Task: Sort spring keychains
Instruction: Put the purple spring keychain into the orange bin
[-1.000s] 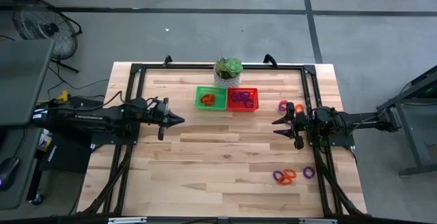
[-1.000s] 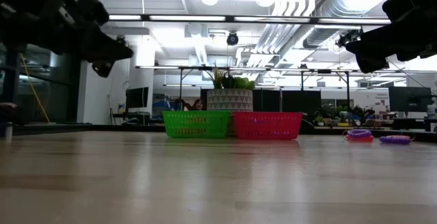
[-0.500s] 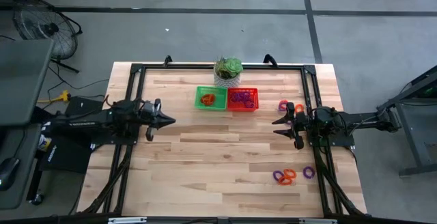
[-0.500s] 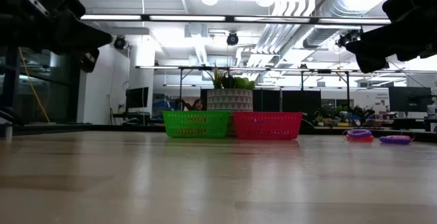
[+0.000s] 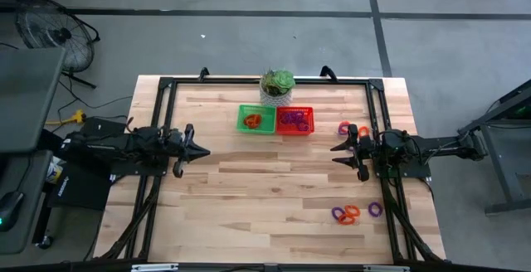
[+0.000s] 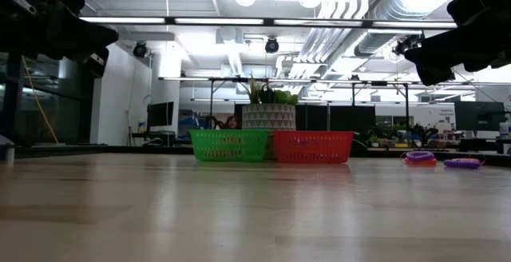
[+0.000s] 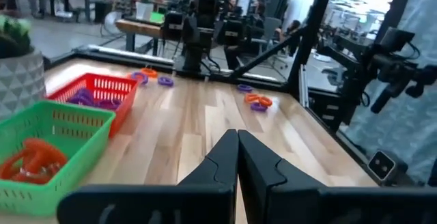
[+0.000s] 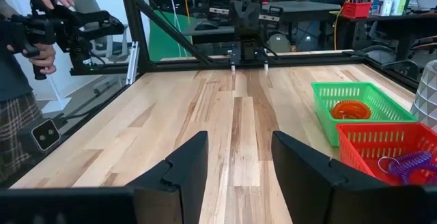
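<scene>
The right gripper point(image 5: 336, 155) hangs at the right of the high view, jaws partly open and empty, pointing toward the middle of the surface point(image 5: 265, 197). The left gripper point(image 5: 203, 150) sits at the left of centre, fingers pressed together with nothing between them.

Nearest the front edge, at the lower right of the high view, a small cluster of spring keychains point(image 5: 354, 213) lies loose on the wood, purple and orange mixed. Farther back, just behind the right gripper, a second loose group point(image 5: 349, 128) waits, two purple and one orange as far as I can tell.

At the far side, upper centre, the green basket point(image 5: 255, 119) holds orange coils and the red basket point(image 5: 294, 120) beside it holds purple ones, with a potted plant point(image 5: 277, 85) just behind them.

So the sorting looks partly done: some coils are binned by colour, while both loose groups remain, and neither gripper carries one.
</scene>
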Robot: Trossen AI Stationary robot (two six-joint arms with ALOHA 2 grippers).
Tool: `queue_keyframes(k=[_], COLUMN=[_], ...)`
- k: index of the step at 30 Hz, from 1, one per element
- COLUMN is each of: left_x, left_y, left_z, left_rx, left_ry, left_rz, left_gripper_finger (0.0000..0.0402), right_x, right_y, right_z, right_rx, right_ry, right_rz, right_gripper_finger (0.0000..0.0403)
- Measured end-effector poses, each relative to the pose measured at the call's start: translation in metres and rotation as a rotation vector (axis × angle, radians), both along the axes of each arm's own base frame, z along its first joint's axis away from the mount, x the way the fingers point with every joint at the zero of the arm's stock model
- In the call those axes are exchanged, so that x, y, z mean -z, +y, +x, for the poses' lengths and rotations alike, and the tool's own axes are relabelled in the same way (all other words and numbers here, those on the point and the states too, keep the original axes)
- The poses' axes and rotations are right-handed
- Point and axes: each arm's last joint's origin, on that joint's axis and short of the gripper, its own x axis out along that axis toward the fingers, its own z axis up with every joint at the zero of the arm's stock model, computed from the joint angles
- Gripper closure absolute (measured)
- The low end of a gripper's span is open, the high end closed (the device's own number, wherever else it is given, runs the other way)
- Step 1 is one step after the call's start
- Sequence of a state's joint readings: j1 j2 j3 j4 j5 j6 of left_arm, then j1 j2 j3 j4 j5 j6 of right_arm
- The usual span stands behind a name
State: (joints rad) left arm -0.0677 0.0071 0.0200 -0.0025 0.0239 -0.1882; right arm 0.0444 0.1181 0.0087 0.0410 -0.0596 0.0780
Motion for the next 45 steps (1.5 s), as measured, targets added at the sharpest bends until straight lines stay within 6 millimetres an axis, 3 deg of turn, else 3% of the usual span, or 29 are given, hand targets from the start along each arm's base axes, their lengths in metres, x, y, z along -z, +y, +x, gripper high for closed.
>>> queue_keyframes(k=[13, 45], left_x=[0.0015, 0.0017], left_y=[0.0006, 0.0006], left_z=[0.0006, 0.0007], left_rx=[-0.018, -0.018], left_ry=[-0.002, -0.003], left_rz=[0.089, 0.086], left_gripper_finger=[0.0401, 0.0401], right_x=[-0.0001, -0.0001], right_y=[0.0, 0.0], right_z=[0.0, 0.0], right_rx=[0.0, 0.0], right_ry=[-0.001, -0.001], right_rz=[0.0, 0.0], right_gripper_finger=[0.0242, 0.024])
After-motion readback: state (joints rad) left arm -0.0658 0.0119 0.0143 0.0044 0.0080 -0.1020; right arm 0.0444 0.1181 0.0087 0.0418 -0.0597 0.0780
